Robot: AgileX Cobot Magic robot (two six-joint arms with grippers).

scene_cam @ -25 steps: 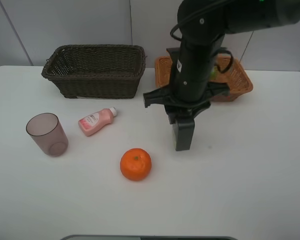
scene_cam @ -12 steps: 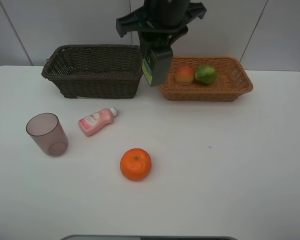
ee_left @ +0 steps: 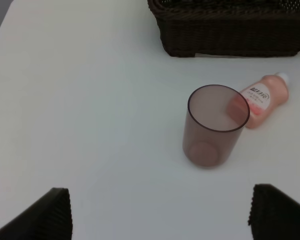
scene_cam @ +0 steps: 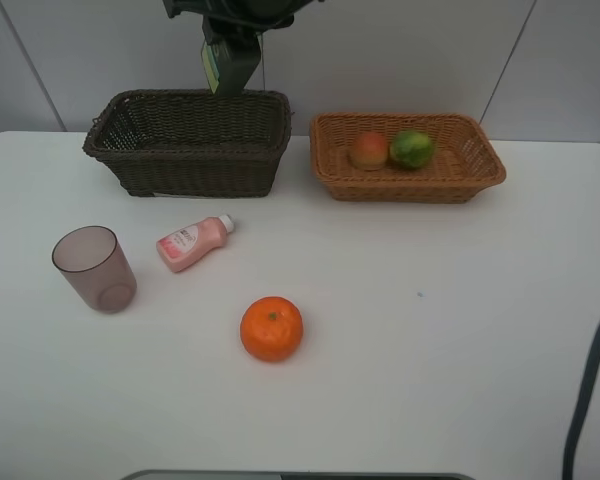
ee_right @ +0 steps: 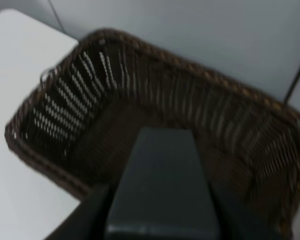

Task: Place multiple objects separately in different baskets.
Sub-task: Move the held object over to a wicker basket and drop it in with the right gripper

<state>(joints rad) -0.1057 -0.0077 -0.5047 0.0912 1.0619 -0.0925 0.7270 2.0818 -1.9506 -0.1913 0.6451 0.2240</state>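
My right gripper [scene_cam: 230, 78] hangs over the back rim of the dark brown basket [scene_cam: 190, 150], shut on the dark box. In the right wrist view the box [ee_right: 160, 185] sits between the fingers above the basket's inside [ee_right: 55, 115]. The light tan basket [scene_cam: 410, 185] holds the peach [scene_cam: 370, 150] and the green fruit [scene_cam: 412, 148]. On the table lie the orange [scene_cam: 271, 328], the pink bottle [scene_cam: 192, 243] and the mauve cup [scene_cam: 93, 268]. My left gripper [ee_left: 165, 215] is open and empty, well short of the cup [ee_left: 215, 127].
A dark cable [scene_cam: 590, 380] runs along the right edge of the high view. The pink bottle [ee_left: 262, 100] lies on its side just behind the cup, in front of the dark basket [ee_left: 230, 40]. The white table [scene_cam: 460, 330] ends at a grey wall behind the baskets.
My right arm has swung from the middle of the table up and to the left, carrying the dark box over the dark brown basket. Nothing on the table has moved.
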